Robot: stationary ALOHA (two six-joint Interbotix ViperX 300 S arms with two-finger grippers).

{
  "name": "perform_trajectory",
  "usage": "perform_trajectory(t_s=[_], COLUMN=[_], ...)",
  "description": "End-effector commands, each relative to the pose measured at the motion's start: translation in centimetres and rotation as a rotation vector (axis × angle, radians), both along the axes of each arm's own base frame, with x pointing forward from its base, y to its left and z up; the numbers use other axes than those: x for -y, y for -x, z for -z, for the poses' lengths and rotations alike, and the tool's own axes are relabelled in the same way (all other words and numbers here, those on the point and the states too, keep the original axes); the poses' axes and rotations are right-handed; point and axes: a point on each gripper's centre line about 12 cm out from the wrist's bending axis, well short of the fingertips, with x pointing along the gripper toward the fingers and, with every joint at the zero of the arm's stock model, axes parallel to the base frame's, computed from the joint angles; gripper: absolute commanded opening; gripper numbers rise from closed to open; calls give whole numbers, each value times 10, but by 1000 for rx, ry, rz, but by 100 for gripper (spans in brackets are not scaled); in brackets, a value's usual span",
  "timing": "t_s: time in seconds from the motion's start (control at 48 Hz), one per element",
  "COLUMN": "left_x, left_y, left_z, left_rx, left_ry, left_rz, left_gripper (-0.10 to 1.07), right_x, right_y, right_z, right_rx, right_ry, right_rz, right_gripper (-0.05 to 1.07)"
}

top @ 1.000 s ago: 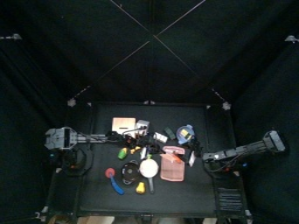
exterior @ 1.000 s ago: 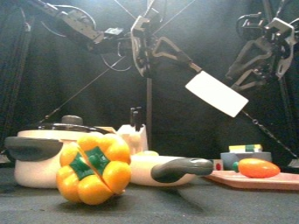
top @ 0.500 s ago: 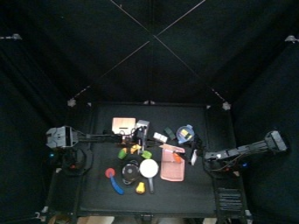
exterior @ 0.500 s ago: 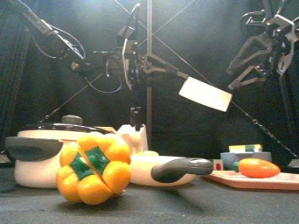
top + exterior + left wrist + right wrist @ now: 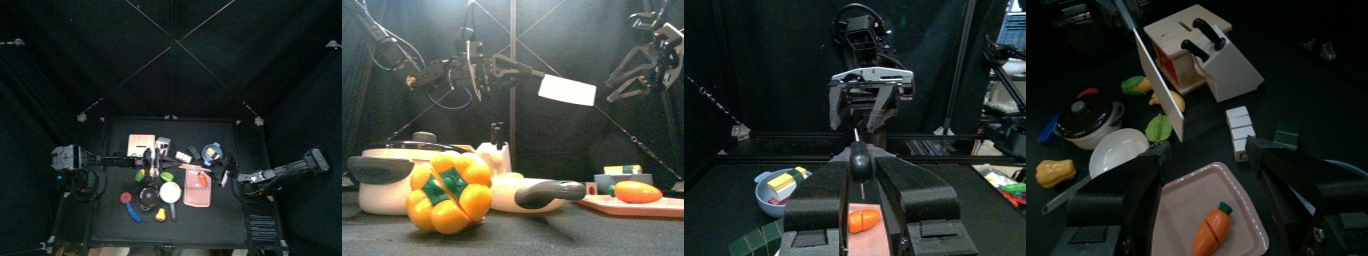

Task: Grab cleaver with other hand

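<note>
**Well above the desk: cleaver in the left pincer, right pincer wide**

Right now I see the white-bladed cleaver with the black handle (image 5: 567,90) held up in the air, high over the cluttered things, roughly above the middle of the black desk (image 5: 107,225). From the front its broad blade lies nearly level, flat side toward the camera.

My left pincer (image 5: 859,160) is clamped on the cleaver's handle — the dark grip runs straight out between its two jaws in the left wrist view. Past it, facing that camera, hangs the right pincer (image 5: 871,85), its jaws spread wide apart and holding nothing. It is close to the cleaver but not touching it.

From the right wrist I see the blade nearly edge-on, a pale strip slanting across the scene, just ahead of the splayed jaws.

Down on the desk, under all this:
- a yellow toy bell pepper with a green centre (image 5: 449,192), nearest the front edge
- a pink cutting board (image 5: 1180,195) with an orange toy carrot (image 5: 1213,228) lying on it
- a white knife block with black-handled knives (image 5: 1207,50)
- a white frying pan (image 5: 1120,150) beside a white pot with a black lid (image 5: 1086,115)
</note>
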Motion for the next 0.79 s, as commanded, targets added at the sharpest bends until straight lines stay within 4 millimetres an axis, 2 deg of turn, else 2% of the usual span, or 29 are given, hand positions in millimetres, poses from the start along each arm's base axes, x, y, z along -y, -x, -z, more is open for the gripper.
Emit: perform_trajectory(t_s=[0.0, 0.167, 0.25, 0.479, 0.667, 0.771], left_x=[1, 2, 2, 3, 4, 4], left_y=[-2, -2, -1, 2, 4, 4], left_z=[-8, -5, -6, -3, -2, -2], left_rx=[33, 33, 42, 45, 50, 54], left_ry=[-4, -2, -4, -2, 0, 0], left_rz=[6, 8, 11, 14, 18, 18], left_gripper=[56, 56, 56, 56, 56, 56], right_x=[-3, -7, -10, -10, -3, -5], right_y=[-4, -5, -5, 0, 11, 12], right_z=[-15, -33, -31, -1, 13, 20], right_rx=[43, 104, 105, 64, 84, 83], right_ry=[29, 42, 19, -73, -109, -139], right_rz=[-18, -54, -77, -57, 2, -7], right_gripper=[93, 93, 93, 93, 93, 93])
